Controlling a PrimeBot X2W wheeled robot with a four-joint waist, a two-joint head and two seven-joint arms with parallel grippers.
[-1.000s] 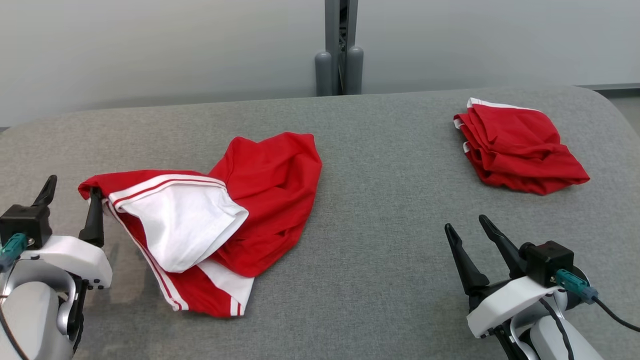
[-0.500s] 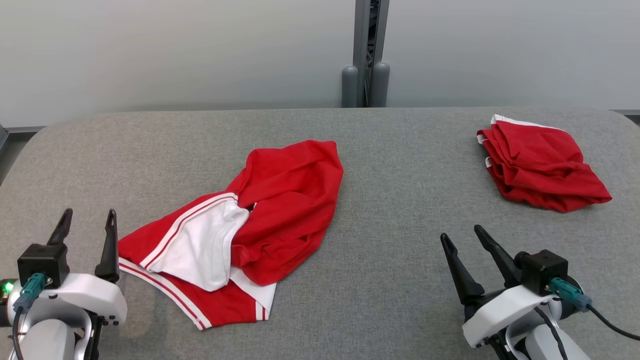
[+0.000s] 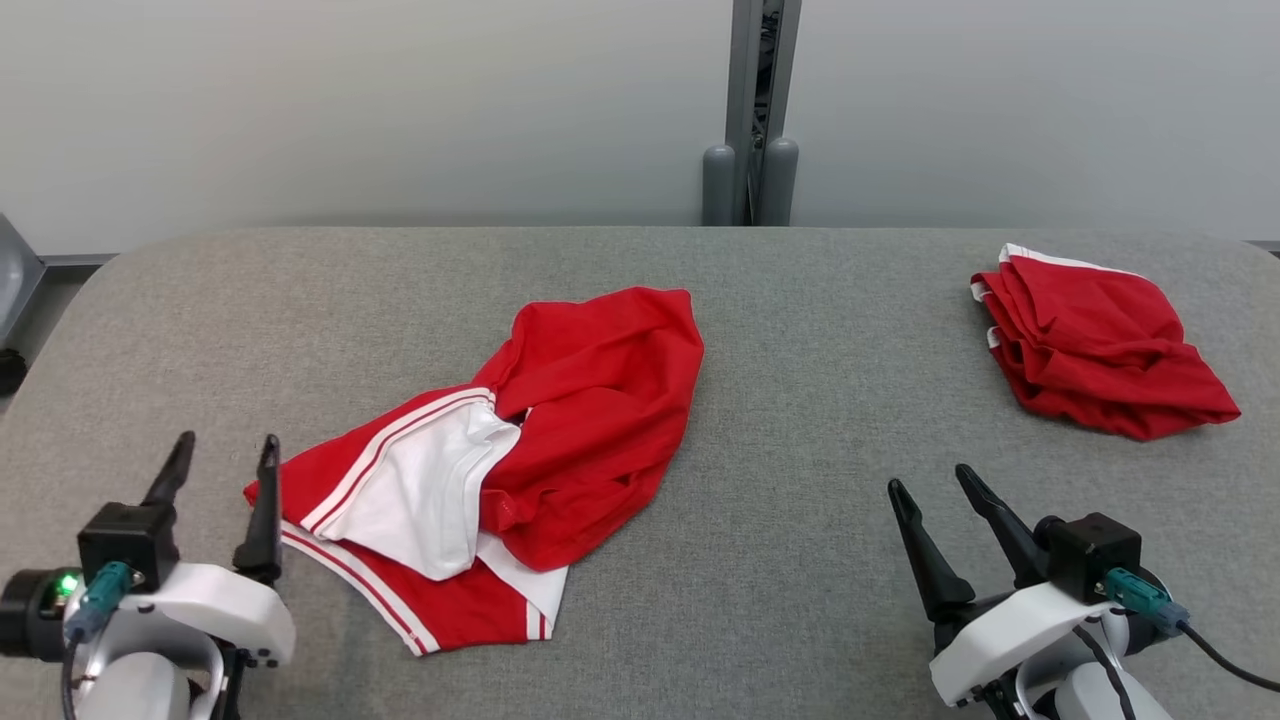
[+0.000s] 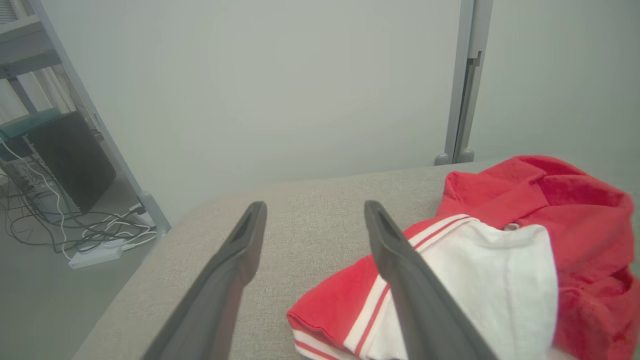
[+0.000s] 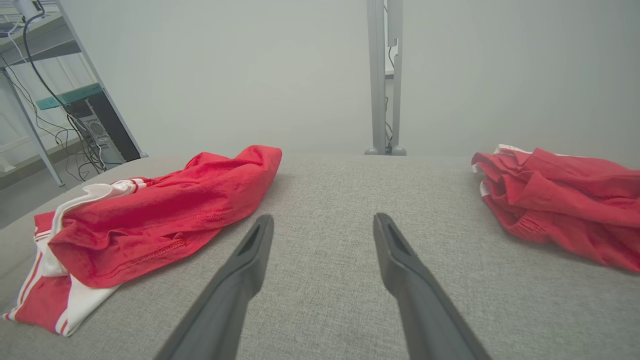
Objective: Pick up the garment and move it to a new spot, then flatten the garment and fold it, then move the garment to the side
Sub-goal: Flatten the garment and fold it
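Just right of the left end effector (image 3: 228,440), which is spread and empty, the crumpled garment (image 3: 590,400) lies on the worktop (image 3: 800,330). The right end effector (image 3: 928,478) is likewise spread. Flattening seems next: each must pinch an edge and pull outward.

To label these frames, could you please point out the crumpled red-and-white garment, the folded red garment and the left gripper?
crumpled red-and-white garment (image 3: 450,490), head view, on its white panel
folded red garment (image 3: 1095,345), head view, on its top red layer
left gripper (image 3: 228,440), head view, midway between its fingertips
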